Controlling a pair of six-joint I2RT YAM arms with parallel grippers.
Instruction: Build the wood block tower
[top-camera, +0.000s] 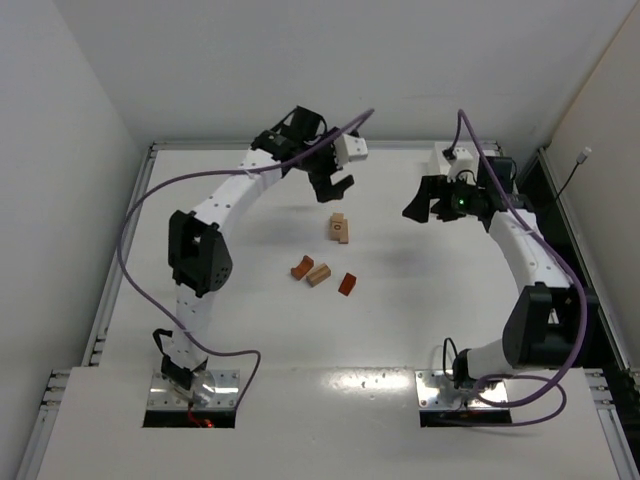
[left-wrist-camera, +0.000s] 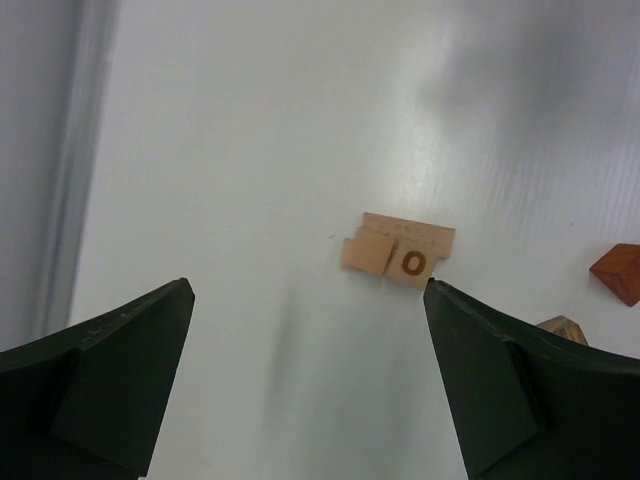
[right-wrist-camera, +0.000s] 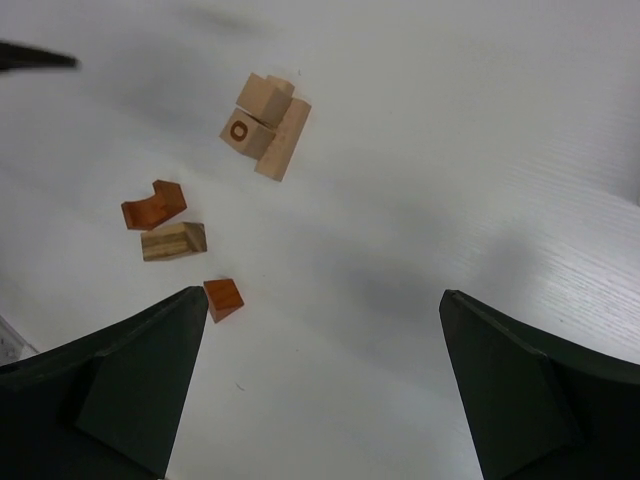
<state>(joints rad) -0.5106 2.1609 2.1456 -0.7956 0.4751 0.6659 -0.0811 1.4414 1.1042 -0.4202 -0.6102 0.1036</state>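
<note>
The tower (top-camera: 340, 228) is a low group of light tan wood blocks set together mid-table, one of them marked with a brown ring (left-wrist-camera: 412, 263). It also shows in the right wrist view (right-wrist-camera: 266, 125). My left gripper (top-camera: 335, 187) hangs just behind it, open, with only bare table between its jaws (left-wrist-camera: 308, 290). Three loose wood blocks lie in front of it: a reddish notched piece (top-camera: 301, 267), a tan striped block (top-camera: 318, 274) and a reddish wedge (top-camera: 347, 284). My right gripper (top-camera: 420, 205) is off to the right, open and holding nothing (right-wrist-camera: 323, 294).
The white table (top-camera: 250, 330) has a raised metal rim at its left edge (top-camera: 125, 260) and back edge. White walls stand close on the left and behind. Purple cables loop off both arms. The left finger's tip pokes into the right wrist view (right-wrist-camera: 35, 58).
</note>
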